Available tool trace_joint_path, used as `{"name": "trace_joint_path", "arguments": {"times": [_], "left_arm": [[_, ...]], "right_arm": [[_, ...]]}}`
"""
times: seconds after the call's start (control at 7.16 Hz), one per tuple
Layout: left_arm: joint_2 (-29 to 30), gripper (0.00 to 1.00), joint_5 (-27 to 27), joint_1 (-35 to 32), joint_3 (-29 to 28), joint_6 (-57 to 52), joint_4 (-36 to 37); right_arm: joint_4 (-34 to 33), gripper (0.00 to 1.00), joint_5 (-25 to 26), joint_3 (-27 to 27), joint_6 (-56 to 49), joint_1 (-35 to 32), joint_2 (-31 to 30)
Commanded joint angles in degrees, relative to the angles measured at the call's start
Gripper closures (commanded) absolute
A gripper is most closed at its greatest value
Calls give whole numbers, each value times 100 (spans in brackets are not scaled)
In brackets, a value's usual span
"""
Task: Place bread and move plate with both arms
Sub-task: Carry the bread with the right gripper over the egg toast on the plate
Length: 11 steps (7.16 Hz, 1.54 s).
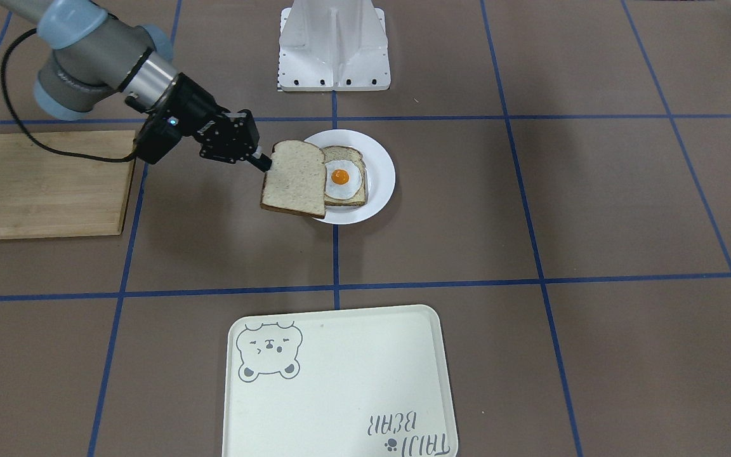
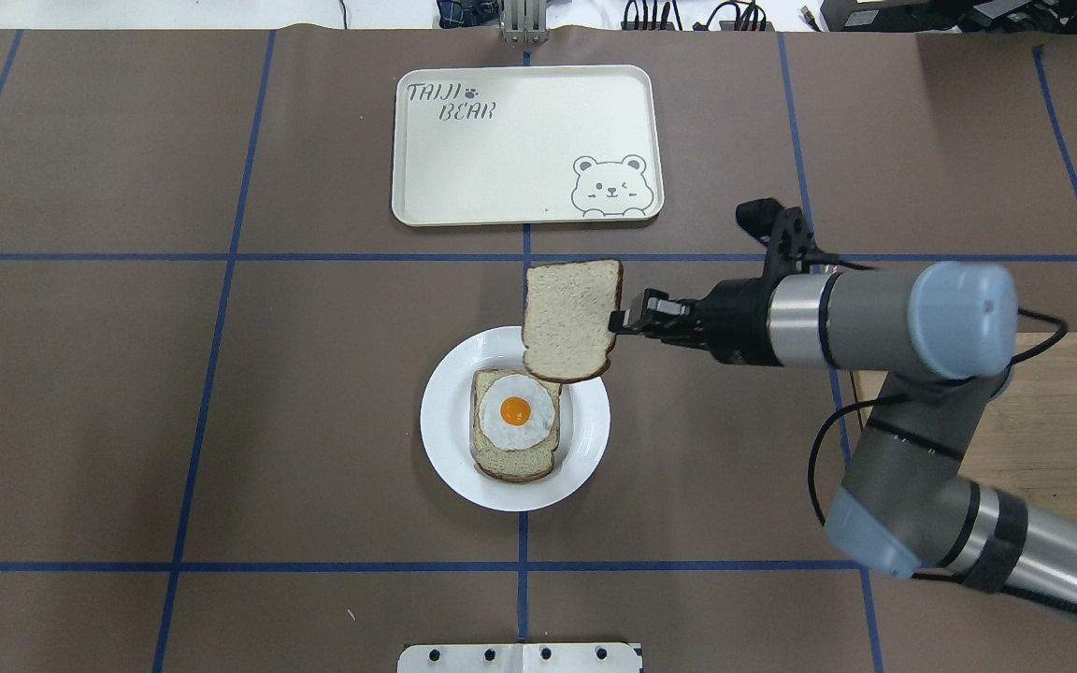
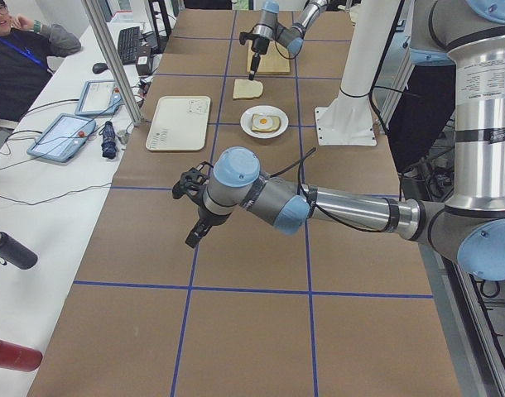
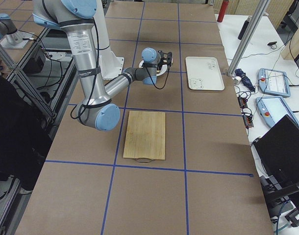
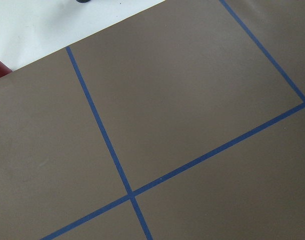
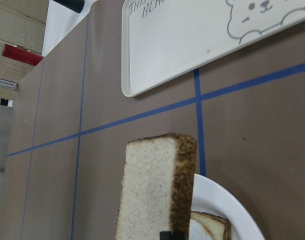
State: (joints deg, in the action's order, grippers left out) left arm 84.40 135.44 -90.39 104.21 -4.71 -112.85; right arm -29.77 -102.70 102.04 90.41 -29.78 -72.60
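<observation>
Bread [image 2: 568, 321], clamped at one crust edge by the right pincer [image 2: 621, 320], is held roughly level in the air above the tray-side rim of the plate [image 2: 585, 458], clear of the egg slice [image 2: 514, 425] lying on that plate. Beyond the plate lies the tray [image 2: 524, 150]; a wooden board [image 2: 1053, 430] sits beneath the right arm. The left pincer [image 3: 191, 238] hovers over the tabletop [image 2: 80, 393], well apart from the plate; it is wide open.

bread [image 2: 568, 322] above far rim of plate [image 2: 450, 449]; tray [image 2: 520, 150] beyond; board [image 2: 1062, 439] at right.
</observation>
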Motion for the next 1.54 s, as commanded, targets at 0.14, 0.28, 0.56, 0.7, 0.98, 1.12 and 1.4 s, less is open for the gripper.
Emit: {"name": "trace_joint_path", "arguments": {"times": [0.14,0.28,0.56,0.7,0.98,1.12,1.4], "left_arm": [[6,2,0,4,-15,5,0],[6,2,0,4,-24,5,0],[6,2,0,4,-41,5,0],[6,2,0,4,-50,-4,0],[32,2,0,4,-50,5,0],[41,2,0,4,-41,14,0],[85,2,0,4,-50,66,18]], "right_arm": [[-446,100,1531,-123,-6,1297,358],[-859,100,1604,-132,-67,1421,491],[-820,100,1587,-342,-747,1379,466],[-811,100,1552,-352,-980,1283,457],[-811,100,1193,-430,-1034,1019,448],[-802,100,1191,-544,-1052,1010,448],[-383,74,1244,-983,-1009,1088,492]]}}
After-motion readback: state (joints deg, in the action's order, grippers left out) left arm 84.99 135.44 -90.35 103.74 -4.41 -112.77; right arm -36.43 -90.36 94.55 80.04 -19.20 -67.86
